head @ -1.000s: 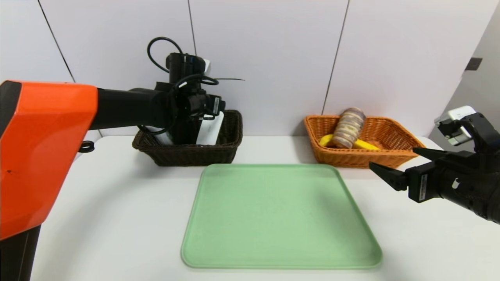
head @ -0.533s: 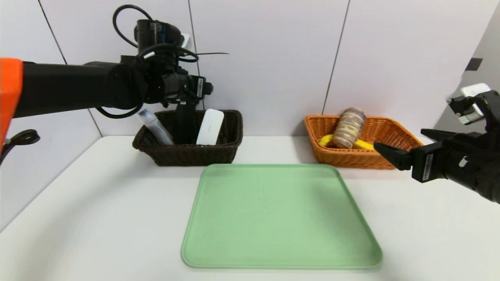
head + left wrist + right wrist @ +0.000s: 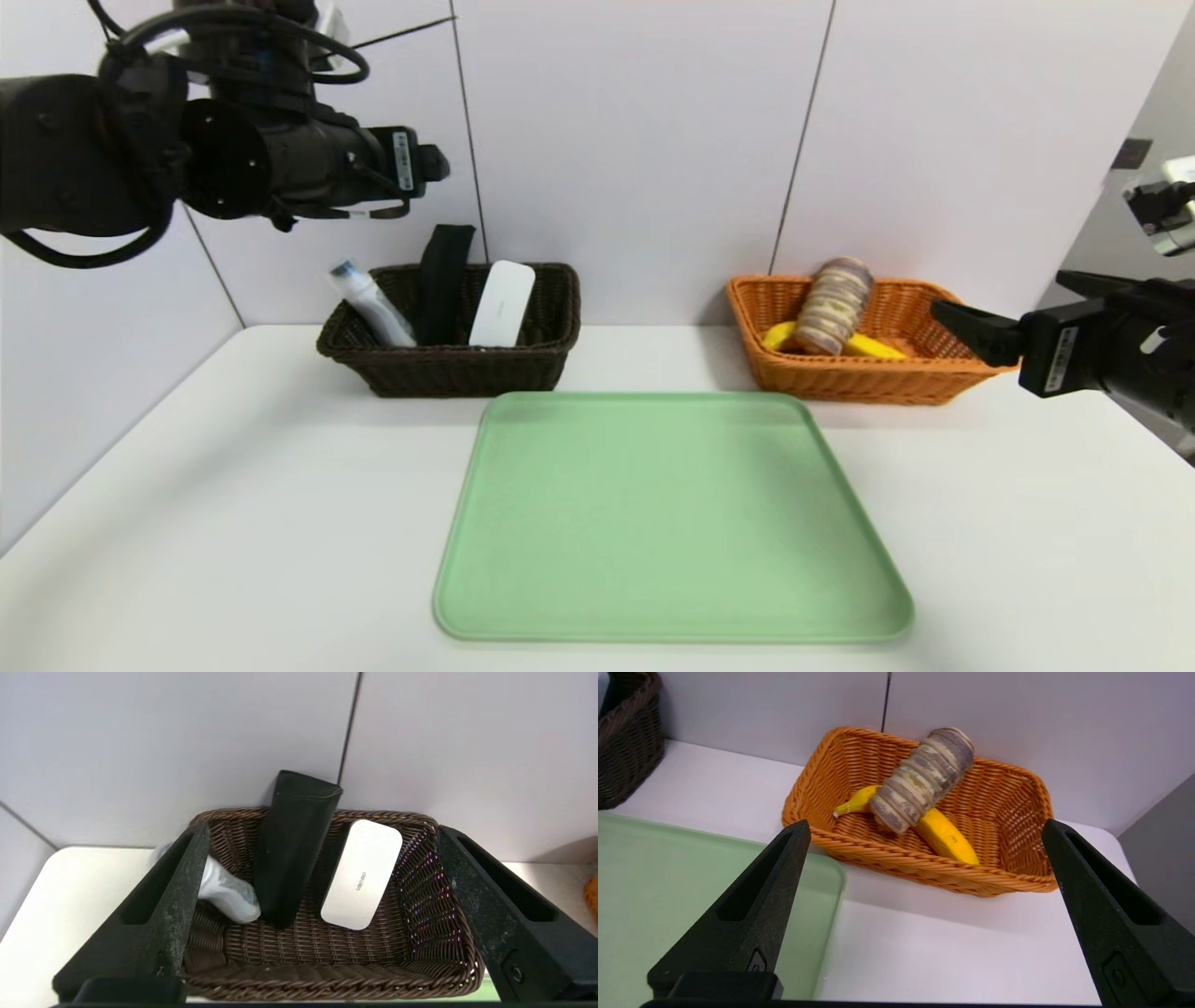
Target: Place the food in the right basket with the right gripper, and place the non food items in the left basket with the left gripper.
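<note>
Left gripper (image 3: 439, 168) now above pouch (image 3: 442, 280).

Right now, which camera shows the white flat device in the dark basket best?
The left wrist view: it looks down into the left basket, showing the white device's whole face leaning on the back wall beside the black pouch. The head view shows it farther off, lower end hidden by the rim. The right wrist view misses it.
</note>
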Motion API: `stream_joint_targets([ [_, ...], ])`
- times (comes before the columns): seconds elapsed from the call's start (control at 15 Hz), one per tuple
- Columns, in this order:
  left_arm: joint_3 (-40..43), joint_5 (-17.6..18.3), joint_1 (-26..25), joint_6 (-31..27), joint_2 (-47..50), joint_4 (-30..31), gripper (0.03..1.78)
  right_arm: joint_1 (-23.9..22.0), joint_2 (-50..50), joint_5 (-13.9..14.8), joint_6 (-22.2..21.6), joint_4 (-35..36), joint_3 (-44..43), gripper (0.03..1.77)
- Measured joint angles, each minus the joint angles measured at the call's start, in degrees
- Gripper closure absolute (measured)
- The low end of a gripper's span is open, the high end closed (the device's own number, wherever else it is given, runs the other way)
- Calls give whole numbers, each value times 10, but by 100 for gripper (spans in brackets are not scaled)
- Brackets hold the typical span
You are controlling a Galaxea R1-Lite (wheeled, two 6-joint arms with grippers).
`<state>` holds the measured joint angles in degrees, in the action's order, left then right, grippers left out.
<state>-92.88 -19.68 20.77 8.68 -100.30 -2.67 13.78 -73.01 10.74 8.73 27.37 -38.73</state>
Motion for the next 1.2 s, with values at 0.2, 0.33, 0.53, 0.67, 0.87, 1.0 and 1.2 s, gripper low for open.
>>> stream_joint_targets([
  [0.2,35,-5,-28,6,57,-5,12,-38,15,-2,19,5,3,9],
  [0.33,69,-11,-59,6,102,-6,12,-64,30,-5,43,6,12,9],
  [0.53,153,-10,-111,4,185,-5,12,-90,66,-8,63,7,48,9],
  [0.67,224,-1,-149,3,247,-5,12,-104,98,-11,65,7,90,9],
  [0.87,325,25,-204,2,344,-5,12,-117,158,-15,64,6,156,9],
  [1.0,393,43,-236,1,410,-6,12,-128,194,-21,63,7,189,9],
  [1.2,491,84,-261,1,510,-12,12,-140,247,-48,63,5,247,9],
])
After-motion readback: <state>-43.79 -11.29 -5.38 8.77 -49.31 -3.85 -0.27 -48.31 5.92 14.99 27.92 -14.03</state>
